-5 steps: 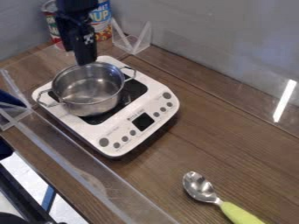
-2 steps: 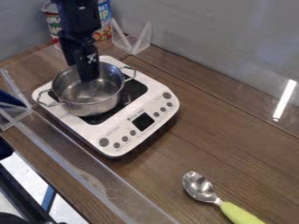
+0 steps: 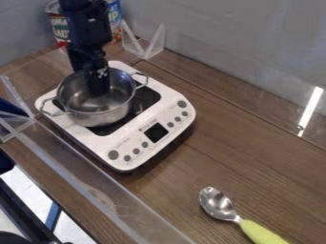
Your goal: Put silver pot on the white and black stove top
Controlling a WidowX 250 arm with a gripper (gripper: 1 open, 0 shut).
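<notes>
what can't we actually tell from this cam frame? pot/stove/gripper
- Gripper: fingertips blur against the silver pot; contact with the rim can't be judged in the camera view.
- Stove top: the pot covers most of the black surface.
- Panel buttons and display: too small to read.
- Can behind: arm blocks the label.
- Spoon: handle cut off by bottom edge.

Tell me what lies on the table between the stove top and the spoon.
Nothing: in the camera view, only bare wooden table separates the stove top from the spoon.
</notes>
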